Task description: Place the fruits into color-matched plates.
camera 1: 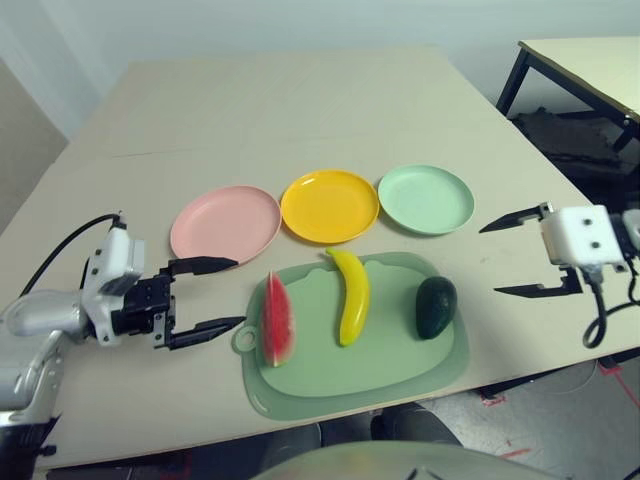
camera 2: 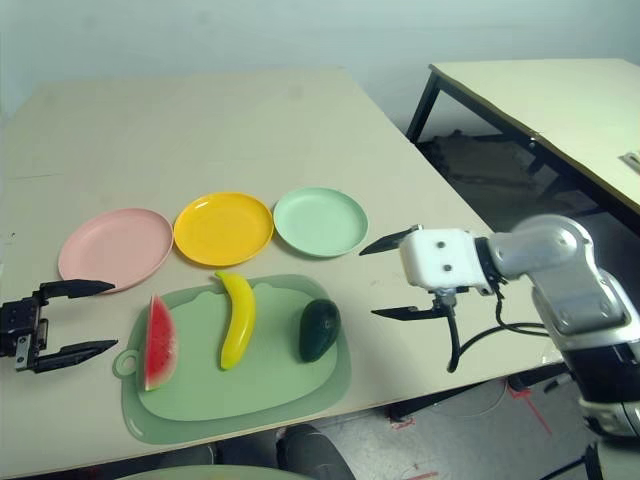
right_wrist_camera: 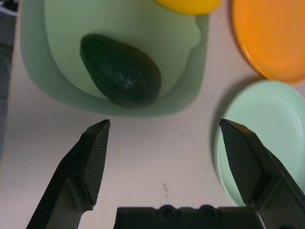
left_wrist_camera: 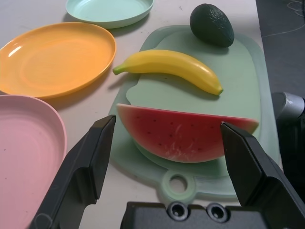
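Left end effector (camera 1: 207,297) gapes beside watermelon (camera 1: 277,318) — no writing legible.

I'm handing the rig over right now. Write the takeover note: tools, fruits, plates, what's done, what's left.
Left tool: open, empty, low over the table just left of the mat, facing the watermelon wedge.
Right tool: open, empty, over the table right of the mat, nearest the avocado.
Fruits: watermelon, banana and avocado all lie on the pale green mat, left to right.
Plates: pink plate, yellow plate and mint green plate in a row behind the mat, nothing in them.
Done: nothing placed.
Left: watermelon to pink, banana to yellow, avocado to green.
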Available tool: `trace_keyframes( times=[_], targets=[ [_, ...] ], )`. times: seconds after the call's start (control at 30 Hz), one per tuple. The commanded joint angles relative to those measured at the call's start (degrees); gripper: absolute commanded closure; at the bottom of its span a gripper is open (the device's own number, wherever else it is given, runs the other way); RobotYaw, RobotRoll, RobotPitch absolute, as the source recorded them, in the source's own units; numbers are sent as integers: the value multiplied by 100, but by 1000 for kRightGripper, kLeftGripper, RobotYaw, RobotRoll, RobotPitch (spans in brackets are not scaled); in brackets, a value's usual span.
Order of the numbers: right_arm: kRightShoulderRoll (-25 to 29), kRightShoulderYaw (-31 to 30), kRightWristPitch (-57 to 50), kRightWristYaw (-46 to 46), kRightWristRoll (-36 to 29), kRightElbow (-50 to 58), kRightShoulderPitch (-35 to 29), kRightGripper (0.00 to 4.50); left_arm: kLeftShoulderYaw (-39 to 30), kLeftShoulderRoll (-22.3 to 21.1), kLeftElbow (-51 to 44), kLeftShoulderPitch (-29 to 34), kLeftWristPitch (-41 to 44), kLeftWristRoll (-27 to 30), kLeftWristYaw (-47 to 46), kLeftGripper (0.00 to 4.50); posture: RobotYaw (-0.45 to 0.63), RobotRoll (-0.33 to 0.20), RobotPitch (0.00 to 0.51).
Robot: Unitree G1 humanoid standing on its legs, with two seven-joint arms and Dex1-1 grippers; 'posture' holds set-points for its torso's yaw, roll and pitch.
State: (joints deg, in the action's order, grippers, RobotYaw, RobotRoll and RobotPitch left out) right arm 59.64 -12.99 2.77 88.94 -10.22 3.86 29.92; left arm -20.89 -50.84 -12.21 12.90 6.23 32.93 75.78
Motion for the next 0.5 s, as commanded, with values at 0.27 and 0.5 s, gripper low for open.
trace_keyframes(
  times=[0.27, 0.5],
  targets=[
    [-158, -1208, -520, 356, 498, 244, 563, 0, -72, -36, -626, 201, 173, 79, -197, 33, 184, 0, 6],
    [-264, -1480, -438, 356, 642, 126, 634, 0, -49, -50, -671, 151, 224, 60, -255, 33, 187, 0, 5]
  ],
)
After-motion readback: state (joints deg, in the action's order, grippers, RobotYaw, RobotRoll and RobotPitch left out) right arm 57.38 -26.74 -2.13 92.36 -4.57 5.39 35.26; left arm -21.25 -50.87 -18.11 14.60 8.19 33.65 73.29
